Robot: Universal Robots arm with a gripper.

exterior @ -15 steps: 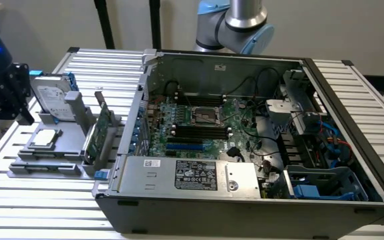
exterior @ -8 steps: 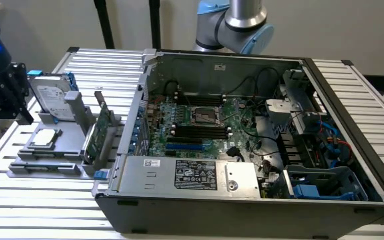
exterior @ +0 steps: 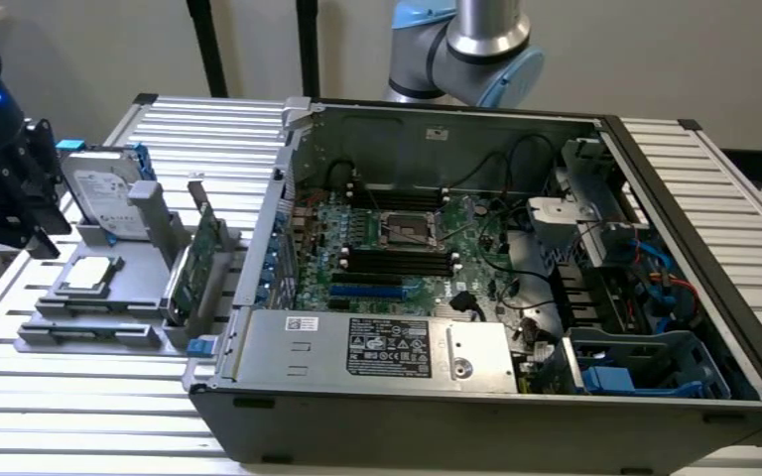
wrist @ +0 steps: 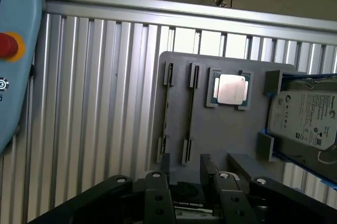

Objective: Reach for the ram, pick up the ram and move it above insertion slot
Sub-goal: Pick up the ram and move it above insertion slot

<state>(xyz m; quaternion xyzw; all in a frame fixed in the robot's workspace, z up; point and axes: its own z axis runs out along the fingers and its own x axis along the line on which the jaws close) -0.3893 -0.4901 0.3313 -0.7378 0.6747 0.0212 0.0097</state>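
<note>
Claw (wrist: 185, 168) half open and empty, at the edge of the gray tray (wrist: 226, 129).
Ram (wrist: 190, 113) looks to be the thin edge-on strip in the tray's long slot, not certain; just beside it the processor chip (wrist: 230, 89), hard drive (wrist: 305, 118) beyond.

The ribbed table (exterior: 76, 407) is silver, the holder (exterior: 90, 332) plain grey. At nine o'clock of the black computer case (exterior: 487, 426), a green card (exterior: 193, 263).

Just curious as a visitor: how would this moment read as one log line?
gripper open, empty | at gray holder | processor, hard drive on holder
</note>
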